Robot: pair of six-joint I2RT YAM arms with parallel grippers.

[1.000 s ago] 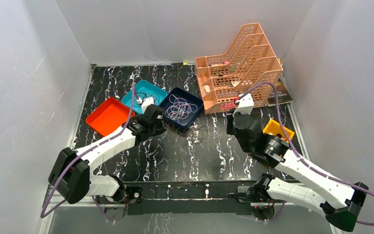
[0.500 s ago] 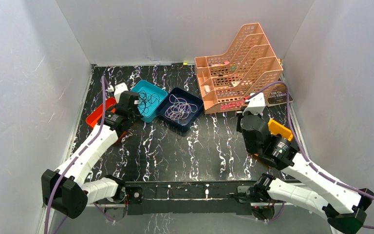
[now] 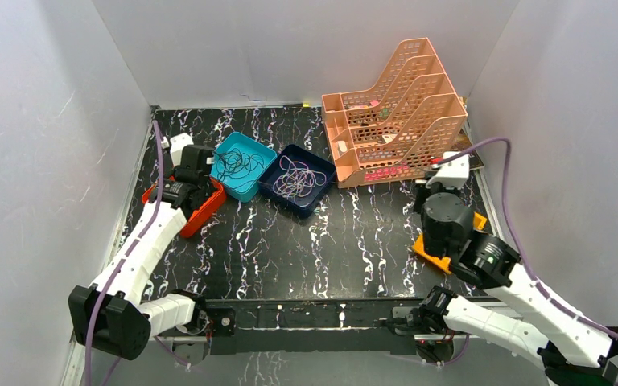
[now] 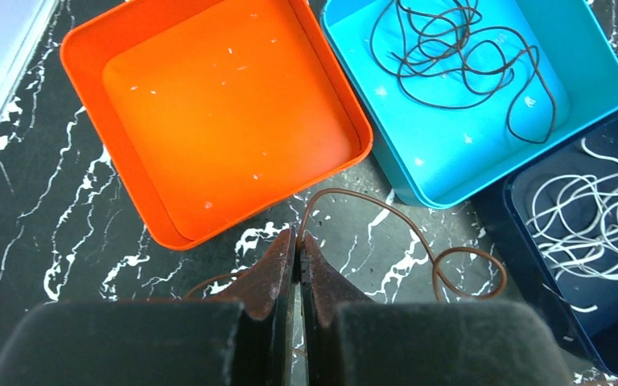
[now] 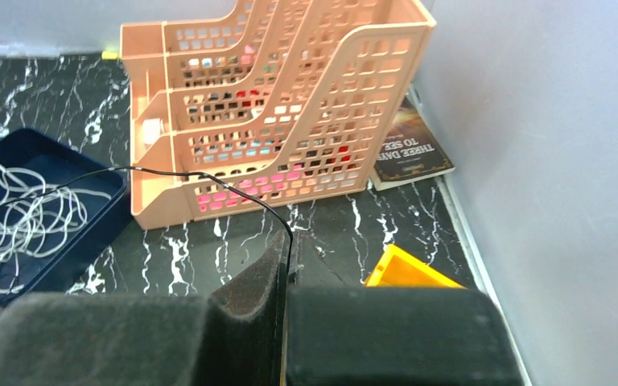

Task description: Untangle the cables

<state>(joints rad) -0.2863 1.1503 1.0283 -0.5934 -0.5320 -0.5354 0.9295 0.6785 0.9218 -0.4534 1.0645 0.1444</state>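
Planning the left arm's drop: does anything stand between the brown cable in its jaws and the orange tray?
Nothing visible does. The left gripper, jaws shut on the brown cable, is just outside the near rim of the orange tray. Only bare table shows between them, and nothing lies in the tray.

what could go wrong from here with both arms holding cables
The right gripper is shut on a black cable that runs past the rack toward the navy tray; pulling may snag it or drag the white cables out.
The brown cable in the left gripper trails a loop above the table by the teal tray; it may catch that rim.
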